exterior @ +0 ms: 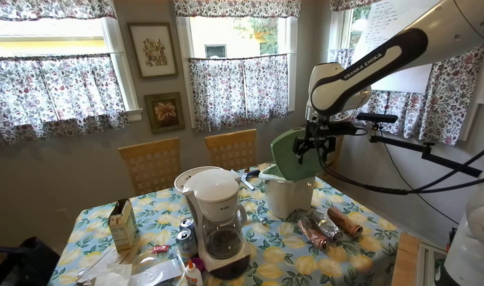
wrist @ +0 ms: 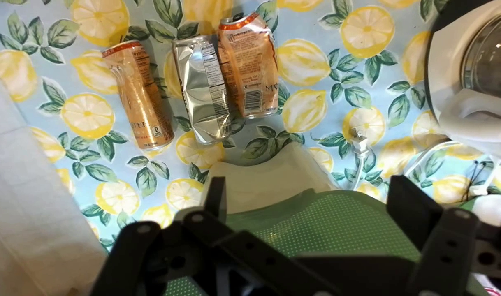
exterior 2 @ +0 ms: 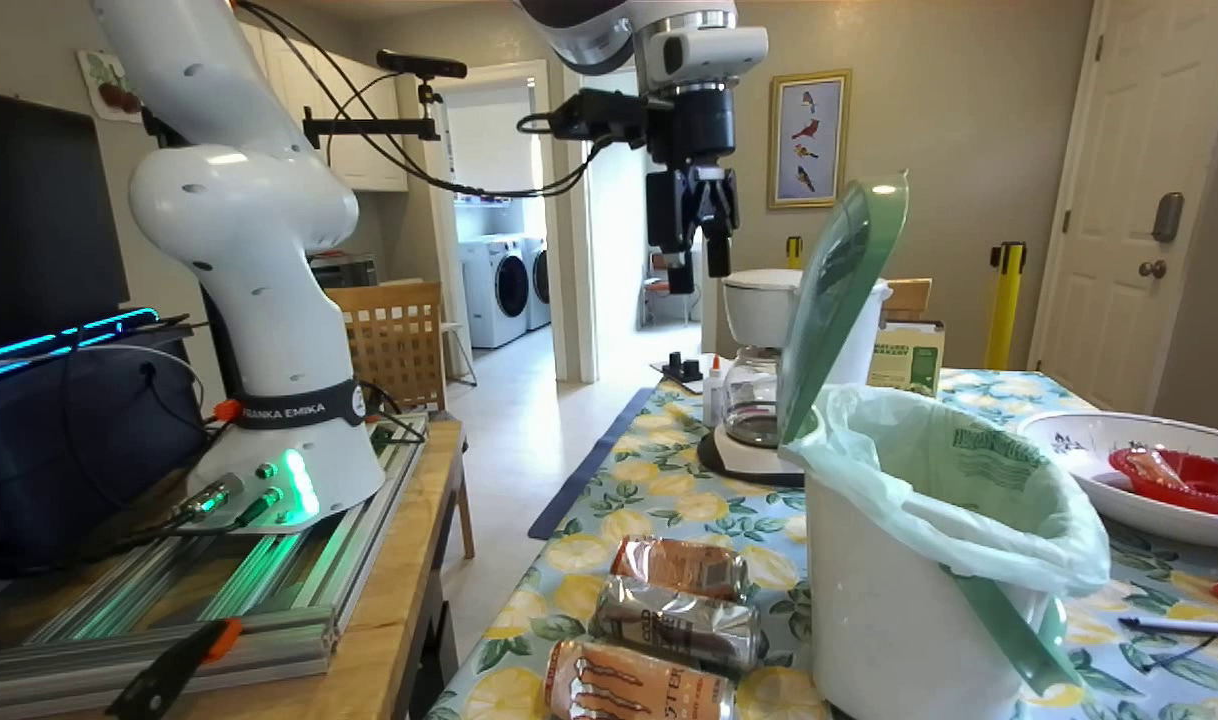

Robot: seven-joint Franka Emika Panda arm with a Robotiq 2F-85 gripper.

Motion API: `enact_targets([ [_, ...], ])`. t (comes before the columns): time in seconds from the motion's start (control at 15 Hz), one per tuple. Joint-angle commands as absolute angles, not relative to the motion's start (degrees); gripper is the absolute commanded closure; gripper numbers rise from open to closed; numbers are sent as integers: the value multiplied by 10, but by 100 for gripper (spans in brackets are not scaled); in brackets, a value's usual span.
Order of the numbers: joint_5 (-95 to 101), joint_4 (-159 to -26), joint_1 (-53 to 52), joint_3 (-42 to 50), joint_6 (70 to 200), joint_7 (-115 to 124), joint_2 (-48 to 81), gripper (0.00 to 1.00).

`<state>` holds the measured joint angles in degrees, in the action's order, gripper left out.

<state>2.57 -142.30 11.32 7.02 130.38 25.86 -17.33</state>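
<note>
- Above the lemon-print tablecloth (exterior 2: 609,510), near a raised green lid (exterior 2: 835,292), hangs my pincer (wrist: 310,193), spread wide and holding nothing; in an exterior view a gap shows between me and the lid

- Lid: it stands steeply tilted at the rim of a white bin (exterior 2: 899,630), and a pale green bag (exterior 2: 954,535) folded over that rim hides any hinge; I judge it light, thin, stiff plastic, smooth at the edge and finely dotted on the face in the wrist view, so it may slip if gripped shallowly; its free top edge looks the surest place to take hold, pinched from both faces

- Bag: soft and filmy, likely to stretch or tear if I catch it

- Beside the bin, on the side toward my base (exterior 2: 279,460): three dented drink cans on their sides, an orange can (wrist: 139,96), a silver can (wrist: 203,88) in the middle and another orange can (wrist: 250,68); they look empty, so light, slick and easily crumpled, and a gentle squeeze across the waist should suit them

- Farther along the same tablecloth: a white coffee maker (exterior: 216,198) with a glass jug (exterior: 224,240), top-heavy to my eye, the glass breakable
</note>
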Motion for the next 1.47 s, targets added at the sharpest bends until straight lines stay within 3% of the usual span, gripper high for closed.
enact_targets([
  [0.0, -17, -1423, 111, 74, 1315, 242, -145, 0],
  [1.0, 70, -1406, 73, 40, 1370, 256, 5, 0],
  [1.4, 70, -1418, 68, 48, 1373, 237, 0, 0],
])
